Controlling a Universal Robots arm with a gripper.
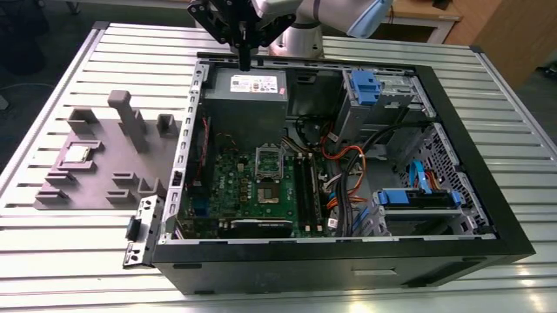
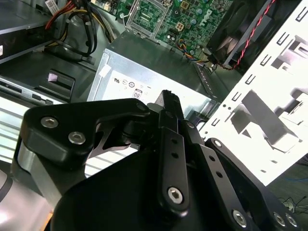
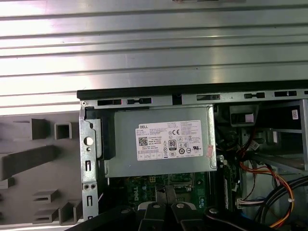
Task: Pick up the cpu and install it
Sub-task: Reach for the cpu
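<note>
The cpu [image 1: 78,153], a small silvery square chip, lies in a recess of the grey holder block [image 1: 96,186] on the exterior view's left, outside the computer case. My gripper [image 1: 245,64] hangs high over the case's far edge, above the power supply [image 1: 248,85], well away from the cpu. Its black fingers [image 2: 169,98] are pressed together with nothing between them. Inside the case lies the green motherboard [image 1: 257,195] with its silver socket bracket [image 1: 268,158] and the socket [image 1: 268,192] beside it. The first wrist view looks down on the power supply [image 3: 161,142], with the gripper [image 3: 166,204] at the picture's edge.
The open black computer case [image 1: 487,215] lies on a slatted aluminium table [image 1: 70,261]. Orange and blue cables [image 1: 344,189] and blue drive brackets [image 1: 418,197] crowd the case's right side in the exterior view. Upright posts [image 1: 130,120] rise from the grey holder block near the cpu.
</note>
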